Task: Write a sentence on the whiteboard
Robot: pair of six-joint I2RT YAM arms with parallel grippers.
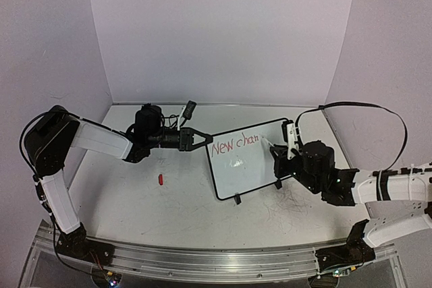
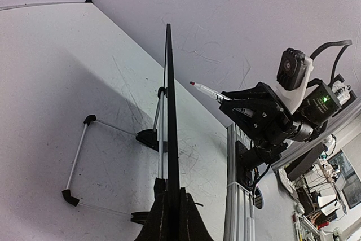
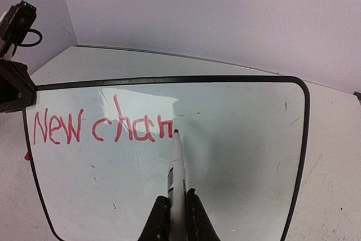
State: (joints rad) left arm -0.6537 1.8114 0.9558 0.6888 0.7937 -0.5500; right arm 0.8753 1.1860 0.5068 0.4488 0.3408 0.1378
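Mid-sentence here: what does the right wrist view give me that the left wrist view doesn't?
Right wrist only: the whiteboard face-on, with red lettering reading "New chan" and the marker tip just after the last letter. Left wrist only: the board edge-on, with its wire stand behind it on the side away from the marker. Both: the whiteboard, the marker held in the shut right gripper, and the left gripper clamped on the board's edge, which is only partly in the right wrist view.

The black-framed whiteboard (image 1: 251, 166) stands propped on its two small feet, with red "New chan" written along its top.
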